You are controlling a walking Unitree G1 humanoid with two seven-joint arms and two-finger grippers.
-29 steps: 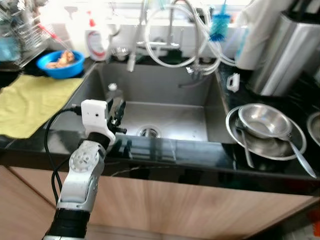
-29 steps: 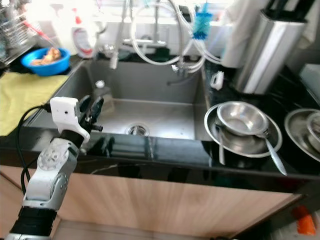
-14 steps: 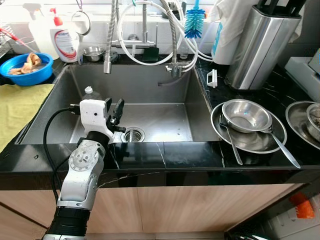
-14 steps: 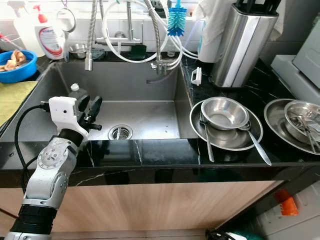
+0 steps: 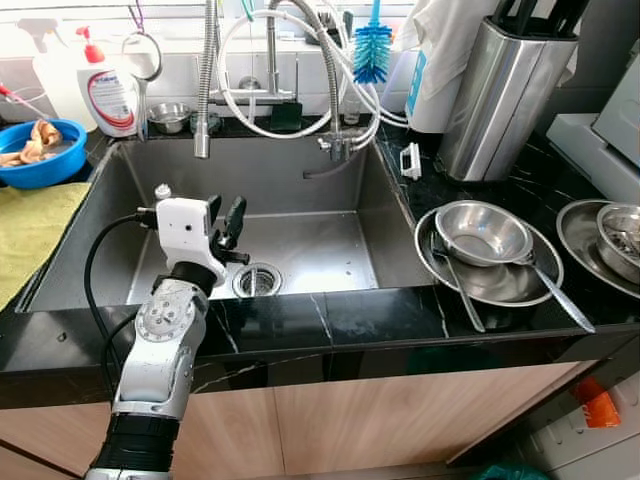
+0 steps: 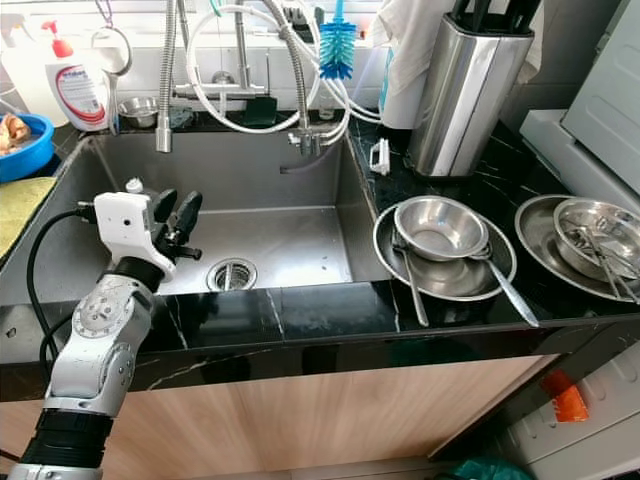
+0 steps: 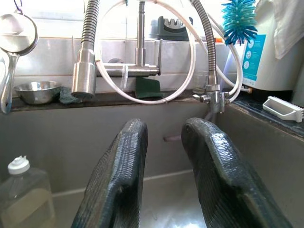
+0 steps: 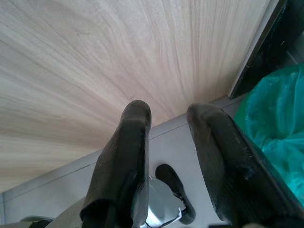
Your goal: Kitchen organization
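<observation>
My left gripper (image 5: pixel 232 215) is held over the front left part of the steel sink (image 5: pixel 300 170), open, with nothing between its fingers. In the left wrist view its fingers (image 7: pixel 123 161) point at the back wall of the sink and the hose faucet (image 7: pixel 84 71). A clear bottle (image 5: pixel 163 195) stands in the sink just left of the gripper. On the counter to the right, a steel bowl (image 5: pixel 485 232) sits on a steel plate (image 5: pixel 520 290) with two spoons (image 5: pixel 562 302). My right gripper (image 8: pixel 166 111) hangs open beside the wooden cabinet front.
Another plate with a bowl and cutlery (image 5: pixel 612 228) lies at the far right. A steel knife block (image 5: pixel 505 95), blue brush (image 5: pixel 372 50), soap bottle (image 5: pixel 108 92) and small steel bowl (image 5: pixel 168 115) line the back. A blue bowl (image 5: pixel 40 155) and yellow cloth (image 5: pixel 30 230) lie left.
The head camera has shifted and steadied, so the blur is gone and more of the right counter shows. My left arm has moved a little but stays over the sink.
</observation>
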